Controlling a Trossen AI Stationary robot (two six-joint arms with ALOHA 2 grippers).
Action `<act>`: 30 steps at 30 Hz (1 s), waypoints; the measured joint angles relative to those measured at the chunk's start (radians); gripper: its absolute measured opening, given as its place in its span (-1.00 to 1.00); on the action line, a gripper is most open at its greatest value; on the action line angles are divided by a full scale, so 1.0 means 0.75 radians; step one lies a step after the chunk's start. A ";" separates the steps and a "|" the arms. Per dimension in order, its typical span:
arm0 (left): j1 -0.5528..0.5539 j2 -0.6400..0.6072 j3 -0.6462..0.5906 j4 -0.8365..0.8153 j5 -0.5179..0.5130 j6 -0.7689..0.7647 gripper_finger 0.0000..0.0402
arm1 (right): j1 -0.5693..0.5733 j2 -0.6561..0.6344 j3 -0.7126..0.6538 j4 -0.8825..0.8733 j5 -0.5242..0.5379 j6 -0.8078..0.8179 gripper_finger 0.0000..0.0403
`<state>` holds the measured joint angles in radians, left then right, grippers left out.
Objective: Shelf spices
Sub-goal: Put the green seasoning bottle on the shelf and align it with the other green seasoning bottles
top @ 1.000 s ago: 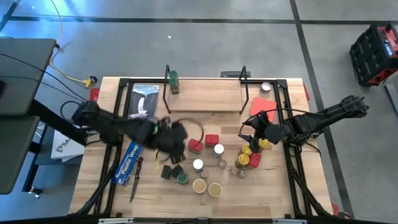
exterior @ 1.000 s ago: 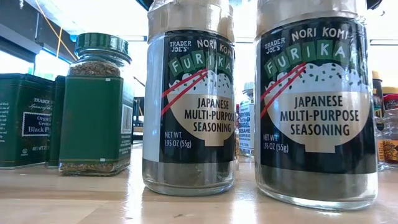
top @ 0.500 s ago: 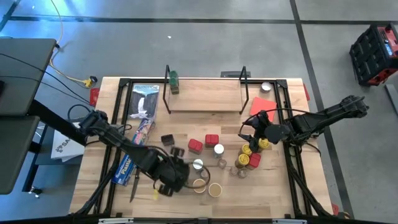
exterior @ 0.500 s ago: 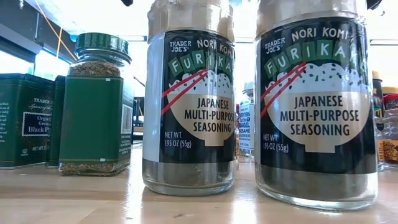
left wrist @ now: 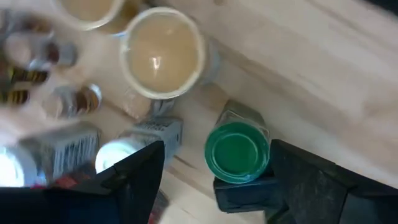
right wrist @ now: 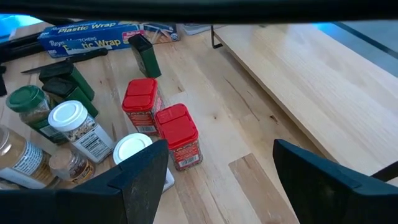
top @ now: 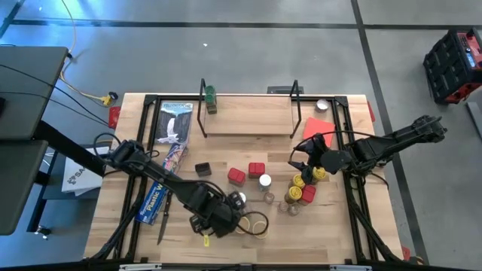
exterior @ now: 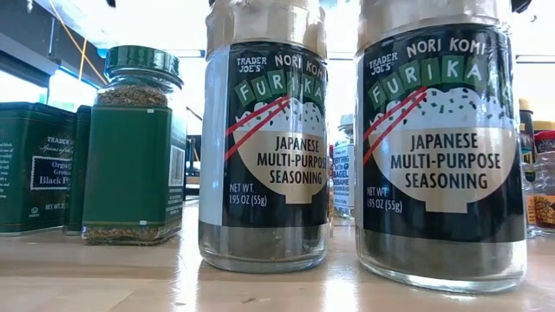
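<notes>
Left gripper [left wrist: 214, 180] open, straddling green-lid jar [left wrist: 237, 151], lower centre of high view. Jar judged rigid, smooth, slippery, breakable; grip body below lid. Right gripper [top: 299, 165] open, idle, right of centre. Shelf [top: 248, 114] upper centre.

Spices [top: 265, 188] upright, clustered mid-table; one green-lidded jar [top: 210, 95] on shelf [top: 248, 113] left end.

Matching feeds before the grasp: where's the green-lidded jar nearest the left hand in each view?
Left wrist: green-lidded jar, centre.
Low: left of centre.
Right wrist: left edge.
High: hidden under left hand.
Landmark: tan-lidded jars beside it.
</notes>
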<state>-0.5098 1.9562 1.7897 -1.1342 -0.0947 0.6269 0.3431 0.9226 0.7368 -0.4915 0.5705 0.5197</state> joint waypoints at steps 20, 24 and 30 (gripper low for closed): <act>-0.005 0.112 -0.012 -0.021 -0.024 0.360 0.42 | 0.000 0.000 0.000 -0.006 -0.008 0.019 0.41; -0.013 0.112 -0.012 -0.018 0.009 0.330 0.38 | 0.000 0.000 0.000 -0.007 -0.008 0.019 0.41; -0.020 0.112 -0.012 -0.017 0.014 0.230 0.30 | 0.000 0.000 0.000 -0.007 -0.008 0.019 0.41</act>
<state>-0.5247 2.0399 1.7809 -1.1466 -0.0845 0.7995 0.3431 0.9226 0.7368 -0.4965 0.5648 0.5343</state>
